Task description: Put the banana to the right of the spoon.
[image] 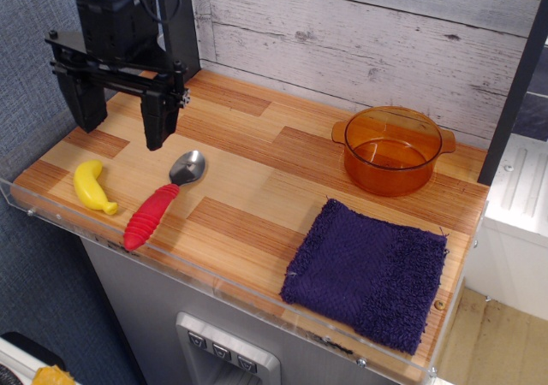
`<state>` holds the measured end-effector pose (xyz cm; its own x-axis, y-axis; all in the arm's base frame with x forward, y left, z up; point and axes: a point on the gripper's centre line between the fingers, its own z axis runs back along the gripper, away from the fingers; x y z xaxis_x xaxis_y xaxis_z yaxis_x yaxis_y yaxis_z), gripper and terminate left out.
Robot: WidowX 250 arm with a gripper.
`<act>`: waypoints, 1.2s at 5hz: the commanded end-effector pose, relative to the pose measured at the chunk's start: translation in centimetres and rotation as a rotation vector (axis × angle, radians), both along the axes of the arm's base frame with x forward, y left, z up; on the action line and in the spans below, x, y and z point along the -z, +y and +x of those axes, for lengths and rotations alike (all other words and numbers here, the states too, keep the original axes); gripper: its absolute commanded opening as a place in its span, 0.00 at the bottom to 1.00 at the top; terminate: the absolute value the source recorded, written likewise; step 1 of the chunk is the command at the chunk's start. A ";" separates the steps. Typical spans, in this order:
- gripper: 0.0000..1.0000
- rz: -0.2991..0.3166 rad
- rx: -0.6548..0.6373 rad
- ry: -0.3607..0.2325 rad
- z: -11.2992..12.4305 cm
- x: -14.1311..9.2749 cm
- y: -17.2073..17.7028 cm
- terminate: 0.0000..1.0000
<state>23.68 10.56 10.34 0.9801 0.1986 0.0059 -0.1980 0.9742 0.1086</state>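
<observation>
Jaws (120, 137) spread wide, empty, above banana (93, 187); arm top cut off.

Black arm at upper left, coming down from above the frame's top edge, wrist near vertical. Gripper (120, 128) pointing straight down, jaws spread wide apart, nothing between them. Two thick black fingers (157, 120) hanging from a horizontal crossbar, one at the left end, one at the right, tips level with each other. Tips raised, touching nothing. Cable running up along the wrist's right side. Bolt heads visible on the crossbar ends.
</observation>
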 end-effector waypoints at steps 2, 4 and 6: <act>1.00 0.069 -0.223 -0.018 0.8 3.8 6.0 0.00; 1.00 0.075 -0.268 -0.038 0.6 5.3 7.8 0.00; 1.00 0.070 -0.264 -0.017 0.7 7.4 8.1 0.00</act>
